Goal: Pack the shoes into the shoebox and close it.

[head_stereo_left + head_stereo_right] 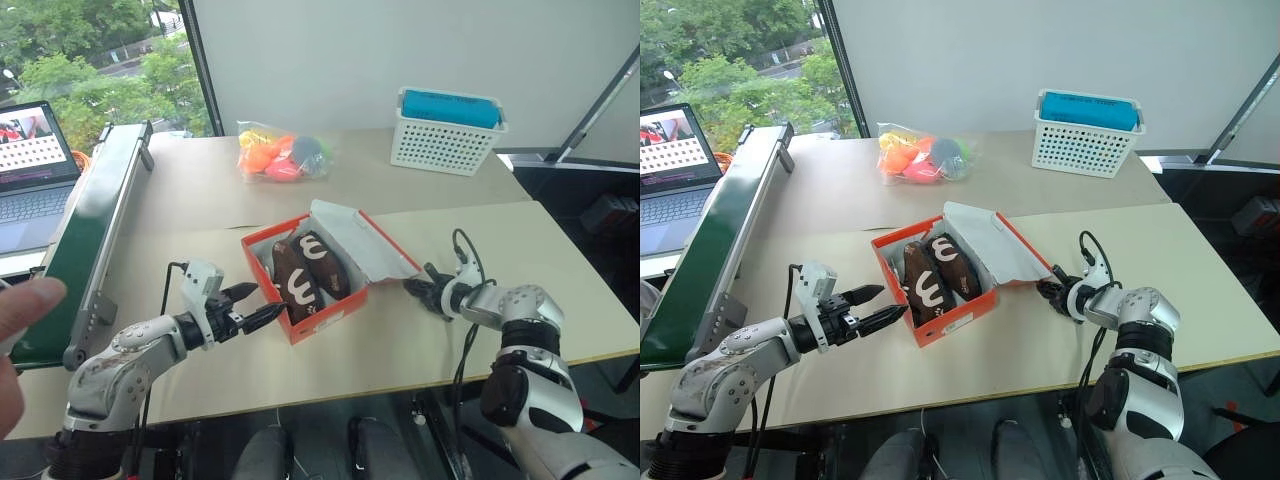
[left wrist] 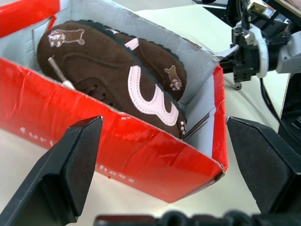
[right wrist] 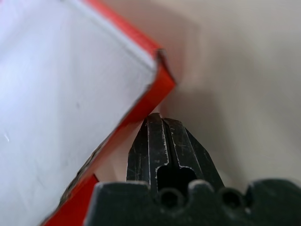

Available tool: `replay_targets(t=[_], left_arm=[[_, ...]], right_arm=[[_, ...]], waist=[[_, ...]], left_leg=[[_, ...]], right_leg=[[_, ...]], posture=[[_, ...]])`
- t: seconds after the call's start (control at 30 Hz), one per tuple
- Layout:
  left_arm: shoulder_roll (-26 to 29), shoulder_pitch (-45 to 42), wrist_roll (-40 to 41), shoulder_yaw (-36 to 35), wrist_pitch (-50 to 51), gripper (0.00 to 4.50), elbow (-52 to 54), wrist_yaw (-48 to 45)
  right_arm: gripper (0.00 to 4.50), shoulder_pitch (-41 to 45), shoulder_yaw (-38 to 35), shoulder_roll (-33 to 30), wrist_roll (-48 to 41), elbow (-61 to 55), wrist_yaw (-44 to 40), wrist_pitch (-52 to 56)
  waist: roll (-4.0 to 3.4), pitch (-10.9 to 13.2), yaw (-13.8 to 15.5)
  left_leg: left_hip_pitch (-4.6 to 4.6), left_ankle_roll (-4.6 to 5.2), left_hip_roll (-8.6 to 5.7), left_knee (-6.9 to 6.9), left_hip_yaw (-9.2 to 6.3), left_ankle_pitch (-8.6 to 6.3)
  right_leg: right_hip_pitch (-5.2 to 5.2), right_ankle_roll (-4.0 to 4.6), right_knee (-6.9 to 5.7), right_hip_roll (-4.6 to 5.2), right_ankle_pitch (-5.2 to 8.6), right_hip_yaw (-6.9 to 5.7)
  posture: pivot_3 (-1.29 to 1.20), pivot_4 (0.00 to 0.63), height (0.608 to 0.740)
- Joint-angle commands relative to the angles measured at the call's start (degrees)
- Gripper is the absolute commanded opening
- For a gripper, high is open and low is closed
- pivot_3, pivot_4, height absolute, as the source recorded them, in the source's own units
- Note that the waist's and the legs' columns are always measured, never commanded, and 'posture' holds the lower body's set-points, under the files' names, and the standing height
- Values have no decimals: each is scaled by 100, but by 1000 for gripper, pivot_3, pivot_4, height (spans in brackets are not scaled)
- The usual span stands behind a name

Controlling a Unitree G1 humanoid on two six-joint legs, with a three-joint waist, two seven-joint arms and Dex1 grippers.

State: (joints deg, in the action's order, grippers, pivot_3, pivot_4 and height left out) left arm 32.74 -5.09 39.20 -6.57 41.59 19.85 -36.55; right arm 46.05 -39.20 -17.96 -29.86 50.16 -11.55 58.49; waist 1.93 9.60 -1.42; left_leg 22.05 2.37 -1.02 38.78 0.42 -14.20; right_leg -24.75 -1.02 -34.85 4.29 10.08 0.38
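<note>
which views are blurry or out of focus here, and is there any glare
Right wrist view: the lid of the shoebox and the table are soft, only the shut right hand is fairly sharp. Left wrist view: the shoes are crisp, the near fingers blurred. Left eye view: sharp, no glare, even daylight.

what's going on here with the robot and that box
A two-armed robot is packing shoes. Both brown shoes already lie in the open orange-red shoebox on the table. The left claw waits open at the box's left side. The right claw is shut, its tip under the edge of the open lid, which isn't closed yet.
</note>
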Motion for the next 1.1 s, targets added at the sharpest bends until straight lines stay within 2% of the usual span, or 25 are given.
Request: replay_targets(t=[0.03, 0.1, 0.27, 0.33, 0.43, 0.53, 0.63, 0.9, 1.0, 1.1], left_arm=[[38, 41, 2, -149, -70, 4500, 248, 23], [46, 58, -5, -157, -82, 4500, 256, 16], [37, 55, -11, -168, -93, 4500, 256, 2], [46, 49, -9, -178, -84, 4500, 261, -3], [64, 61, 4, -212, -68, 4500, 272, -13], [72, 114, 56, -287, -17, 4500, 330, 24], [84, 280, 207, -484, 103, 4500, 492, 124], [440, 1753, 1186, -2540, 618, 4500, 1055, 294], [574, 2321, 1484, -3437, 728, 4500, 1232, 263], [652, 2521, 1604, -3788, 794, 4500, 1378, 310]], right_arm=[[20, 81, -335, 95, -202, 824, 278, -873], [20, 151, -403, 110, -290, 1113, 245, -1163], [20, 402, -719, 217, -825, 1347, -445, -1710], [20, 495, -575, 330, -1070, 811, -1277, -1595], [20, 439, -273, 475, -1368, -27, -2137, -1197], [20, 207, 89, 619, -1674, -1004, -2588, -723], [20, -33, 484, 715, -1958, -1991, -2796, -294], [20, -456, 1731, 706, -2292, -4108, -2732, 668], [20, -627, 2538, 598, -2363, -5032, -2848, 1089], [20, -784, 3503, 467, -2088, -5546, -2925, 1198]], waist=[[15, -3, -56], [35, -14, -97], [80, -36, -204], [75, -32, -251], [0, 14, -264], [-17, 24, -202], [-19, 25, -129], [-31, 34, -85], [-31, 33, -107], [-25, 30, -121]], left_leg=[[-15, 1, 4, 0, -2, -1], [-53, 5, 11, -2, -11, -4], [-54, 7, 22, -1, -4, -5], [-44, 8, 20, -1, 4, -5], [-14, 10, 33, -4, 18, -7], [27, 11, 36, -6, 20, -8], [45, 8, 32, -5, 20, -9], [39, 7, 29, -1, 19, -10], [46, 7, 32, -1, 19, -10], [64, -7, 46, -2, 22, -18]], right_leg=[[19, -22, 8, -2, 14, -2], [68, -23, 40, -7, 16, -12], [79, -13, 76, -14, 8, -4], [63, -30, 75, -12, -9, 9], [27, -37, 72, -29, -29, 22], [-26, 2, 44, -33, -52, 24], [-57, 7, 6, -23, -53, 25], [-68, 14, 0, 6, -40, 17], [-80, -15, -4, 4, -5, 11], [-110, 4, -8, 5, -4, 15]], posture=[[0, 150, 740], [0, 150, 740], [0, 150, 740], [0, 150, 740], [0, 150, 740], [0, 150, 740], [0, 150, 740], [0, 150, 740], [0, 150, 740], [0, 150, 740]])
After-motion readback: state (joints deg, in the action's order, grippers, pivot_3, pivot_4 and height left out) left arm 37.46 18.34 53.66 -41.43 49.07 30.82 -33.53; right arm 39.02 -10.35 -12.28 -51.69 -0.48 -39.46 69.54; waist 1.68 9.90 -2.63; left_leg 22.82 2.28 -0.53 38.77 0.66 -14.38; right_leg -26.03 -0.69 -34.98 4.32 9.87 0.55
